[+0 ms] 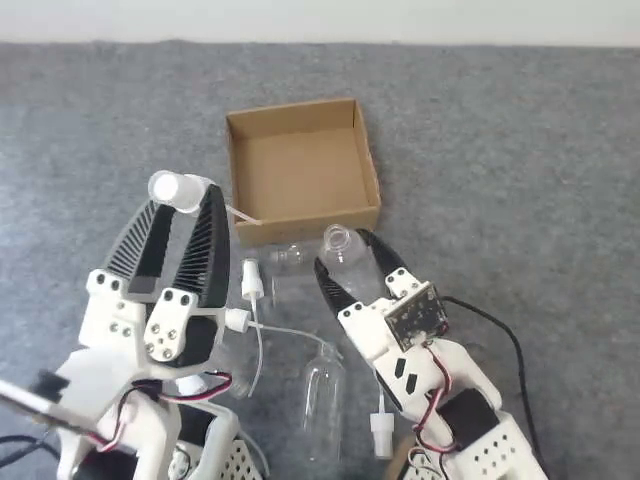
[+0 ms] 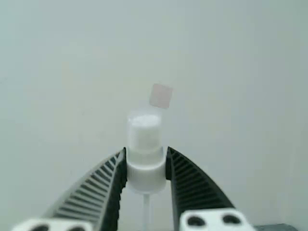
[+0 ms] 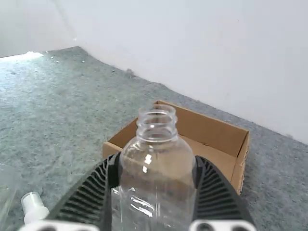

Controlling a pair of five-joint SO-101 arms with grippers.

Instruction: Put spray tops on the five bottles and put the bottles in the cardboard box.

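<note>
**Left pincer [image 1: 190, 205] clamped on a spray top [image 1: 175, 190], right pincer [image 1: 350, 258] clamped on a bottle [image 1: 338, 243]**

Standing over the table, I see both arms in front of the cardboard box [image 1: 310, 222], on the side nearest them. The left pincer's tips sit just off the box's near left corner. The left wrist view shows its ribbed fingers [image 2: 115, 178] squeezed against the collar of the white spray top [image 2: 144, 144], with its thin tube running down between them.

The right pincer sits just in front of the box's near wall. It grips a clear bottle by the shoulder, with the open neck pointing up. In the right wrist view the bottle [image 3: 155, 144] has no top on it, and the box [image 3: 211, 130] stands right behind it with its opening facing up.

A second bottle [image 1: 290, 257] lies on its side just beside the box's near wall, between the two pincers. A third bottle [image 1: 322, 400] lies well back from the box, between the arms.

One loose spray top [image 1: 250, 278] lies near the box's front. Another loose top [image 1: 237, 320] lies a little farther back, trailing a long tube. A last top [image 1: 382, 432] lies farthest from the box, beside the right arm. Everything rests on grey carpet [image 1: 520, 150].
</note>
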